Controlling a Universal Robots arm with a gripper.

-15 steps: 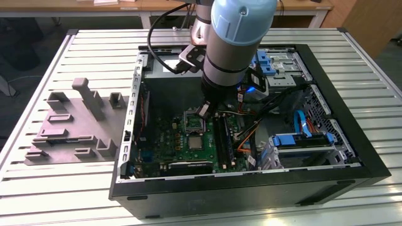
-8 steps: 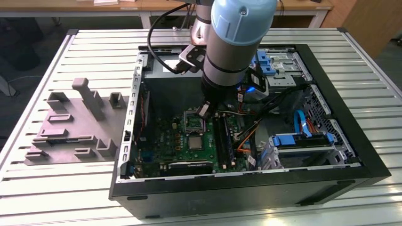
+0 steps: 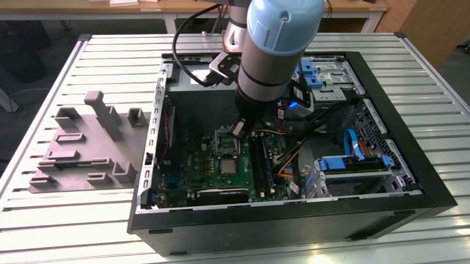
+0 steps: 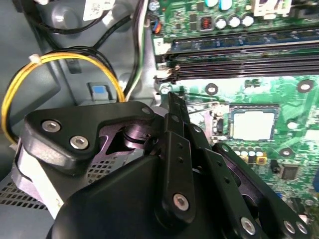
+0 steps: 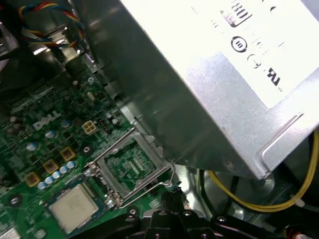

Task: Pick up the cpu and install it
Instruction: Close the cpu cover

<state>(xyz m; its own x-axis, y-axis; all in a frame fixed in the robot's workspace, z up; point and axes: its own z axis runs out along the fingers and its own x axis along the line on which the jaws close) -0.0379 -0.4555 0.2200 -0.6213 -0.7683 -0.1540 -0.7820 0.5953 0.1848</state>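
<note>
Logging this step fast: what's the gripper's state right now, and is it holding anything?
Gripper: shut, holding nothing; its tip is down by the open socket frame. The cpu sits in the socket, untouched.

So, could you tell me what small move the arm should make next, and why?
Probably tip the open metal socket frame down over the small silvery square cpu: the cpu seems already seated in the green motherboard, the frame stands raised beside it, and the gripper hovers next to it.
</note>
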